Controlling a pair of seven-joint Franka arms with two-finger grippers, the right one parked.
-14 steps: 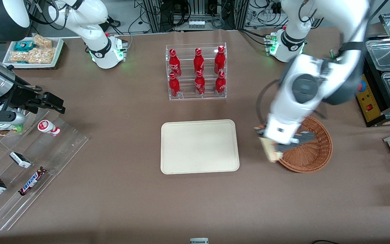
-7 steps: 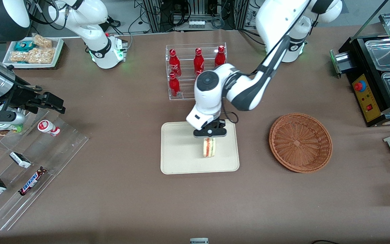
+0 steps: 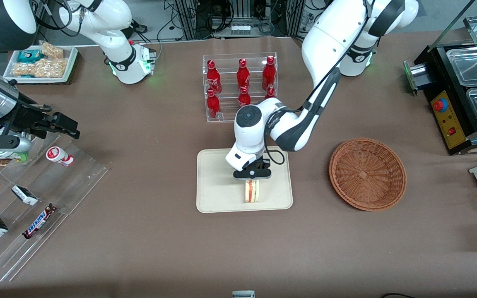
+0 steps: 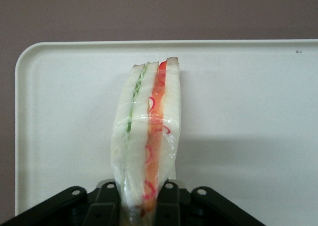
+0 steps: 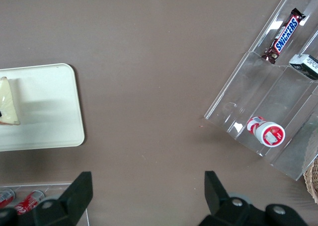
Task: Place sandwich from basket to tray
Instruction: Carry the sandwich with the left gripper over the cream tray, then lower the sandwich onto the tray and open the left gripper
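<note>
Currently I read one sandwich (image 3: pixel 251 191) at the tray (image 3: pixel 218 182), turned on edge with its green and orange-red filling layers facing up toward the wrist camera. My left gripper (image 3: pixel 251 179) is clamped on the end of the sandwich (image 4: pixel 146 136) farther from the front camera; the fingers (image 4: pixel 108 196) press both bread faces. Whether the sandwich rests on the tray (image 4: pixel 248 112) surface I cannot tell. One basket (image 3: pixel 367 174) lies beside the tray toward the working arm's end of the table, apart from it. One clear rack (image 3: pixel 240 87) holding six red bottles (image 3: pixel 213 76) stands farther from the front camera than the tray; the arm covers part of it.
</note>
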